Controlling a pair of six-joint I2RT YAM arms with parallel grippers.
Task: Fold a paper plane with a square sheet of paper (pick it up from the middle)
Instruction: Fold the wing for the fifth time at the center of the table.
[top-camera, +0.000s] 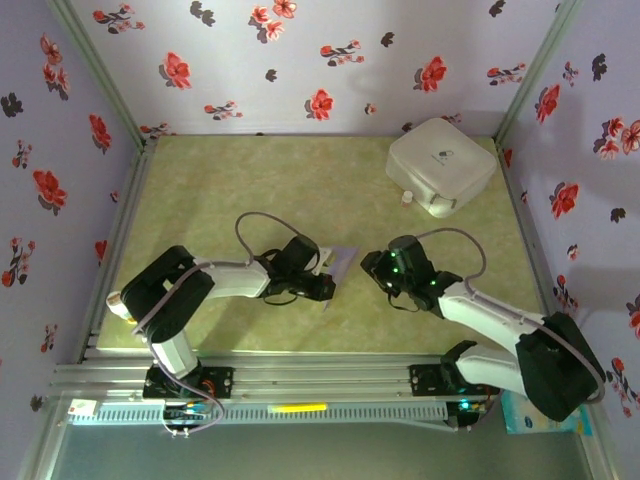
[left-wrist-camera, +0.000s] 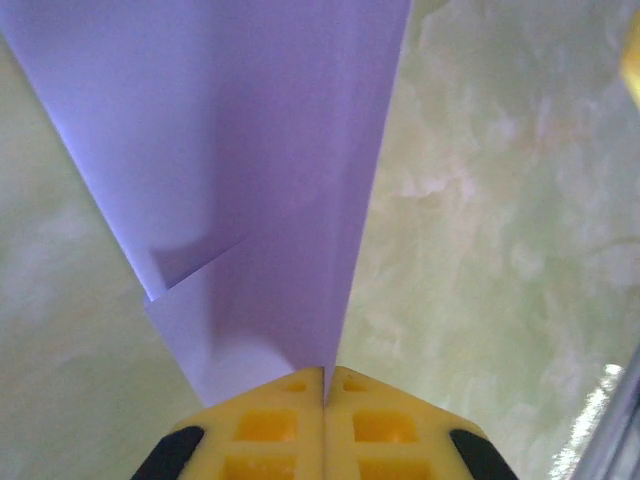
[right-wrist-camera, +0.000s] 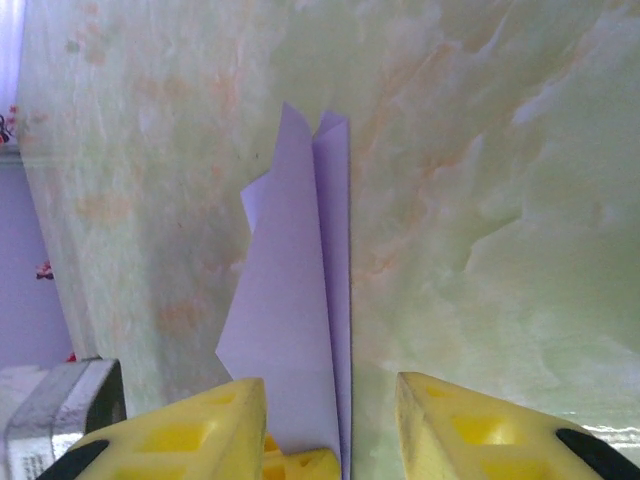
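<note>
The square sheet of paper is folded into a narrow, pointed lavender paper plane (top-camera: 341, 264) with a centre crease. It is held on edge above the green table (top-camera: 220, 190), near the middle. My left gripper (left-wrist-camera: 325, 372) is shut on the plane's lower folded edge (left-wrist-camera: 270, 200), and the paper rises away from the jaws. From the right, my right gripper (right-wrist-camera: 328, 383) stands open with the plane (right-wrist-camera: 295, 300) beyond its yellow fingers (right-wrist-camera: 440, 410), which do not press on it. The two grippers (top-camera: 327, 287) (top-camera: 374, 266) face each other across the paper.
A white rounded box (top-camera: 441, 165) sits at the back right with a small white piece (top-camera: 407, 198) beside it. Floral walls enclose the table on three sides. A metal rail (top-camera: 300, 375) runs along the near edge.
</note>
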